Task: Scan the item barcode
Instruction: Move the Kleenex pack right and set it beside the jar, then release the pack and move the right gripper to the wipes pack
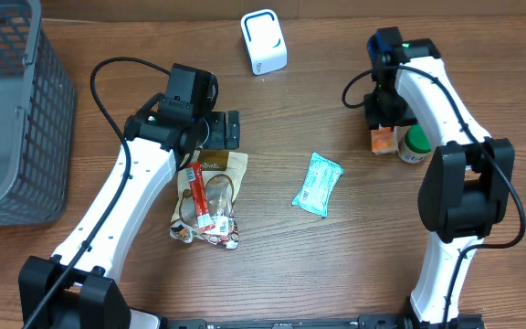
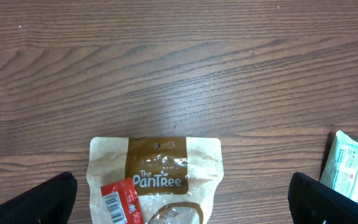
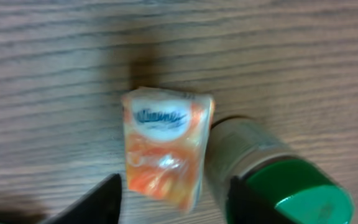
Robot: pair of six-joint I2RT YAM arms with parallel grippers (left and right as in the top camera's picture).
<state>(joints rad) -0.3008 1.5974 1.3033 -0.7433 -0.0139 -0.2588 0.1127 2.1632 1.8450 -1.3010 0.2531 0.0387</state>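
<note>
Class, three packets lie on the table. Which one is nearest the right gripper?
The orange tissue packet, right below the right gripper and beside the green-capped bottle. The teal packet lies mid-table, and the brown pouch further left.

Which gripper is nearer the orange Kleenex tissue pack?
Right. The right gripper hangs over the orange tissue pack, fingers straddling it; the left gripper is far off, by the brown snack pouch.

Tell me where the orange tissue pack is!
In the overhead view, the orange tissue pack lies on the wooden table at the far right side, under the right arm and right next to the green-lidded bottle.
</note>
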